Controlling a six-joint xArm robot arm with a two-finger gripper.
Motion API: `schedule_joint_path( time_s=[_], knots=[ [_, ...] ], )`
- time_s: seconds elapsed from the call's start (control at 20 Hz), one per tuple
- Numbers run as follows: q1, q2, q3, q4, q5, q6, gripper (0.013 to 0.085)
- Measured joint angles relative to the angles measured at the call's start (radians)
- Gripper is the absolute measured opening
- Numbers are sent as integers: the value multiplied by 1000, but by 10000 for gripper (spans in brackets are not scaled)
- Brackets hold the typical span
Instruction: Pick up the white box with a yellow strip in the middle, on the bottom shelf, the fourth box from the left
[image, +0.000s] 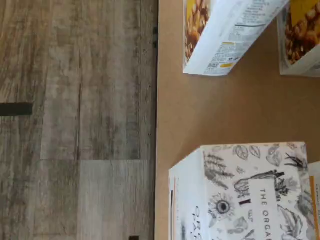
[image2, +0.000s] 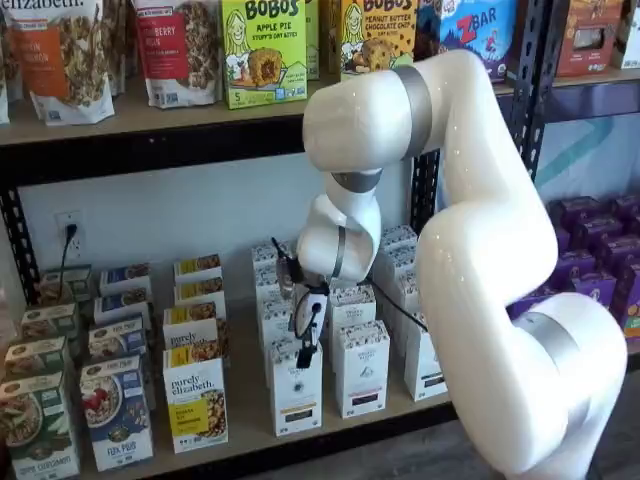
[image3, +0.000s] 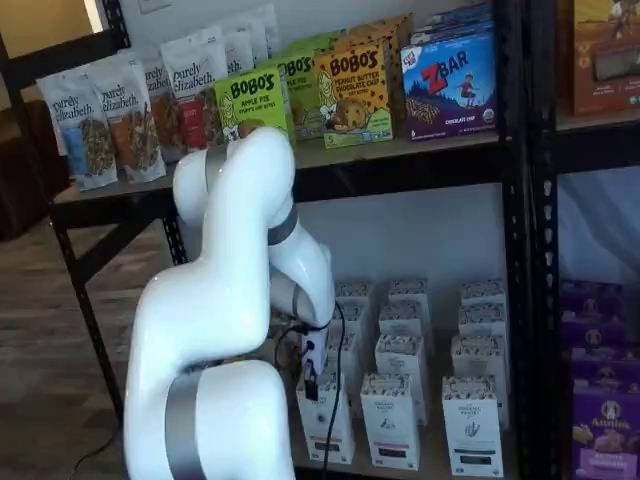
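**White box: position and hand state**

The white box (image2: 297, 398) stands upright at the front of its column on the bottom shelf (image2: 248, 402), with same-shaped white cartons (image2: 270, 320) lined up behind it. A yellow "purely elizabeth" box (image2: 195, 410) stands just beside it on 1 side and a white carton with a dark band (image2: 362, 372) on the other.

The hand (image2: 305, 355) hangs over the white box's top. Its fingers are spread wide and hold nothing. The white arm (image2: 480, 250) reaches in from the side.

The wrist view shows a leaf-patterned carton (image: 245, 195) on the tan board.
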Motion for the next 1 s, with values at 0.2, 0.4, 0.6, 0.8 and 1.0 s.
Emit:
schedule_joint_path(
  time_s=[0.2, 0.4, 0.6, 0.8, 1.0],
  knots=[
    [-11, 39, -54, -54, 22, 42, 850],
    [-18, 76, -102, -99, 42, 77, 850],
    [-21, 103, -134, -128, 49, 102, 850],
    [-22, 127, -159, -157, 51, 126, 850],
    [-26, 151, -186, -202, 63, 163, 850]
  ],
)
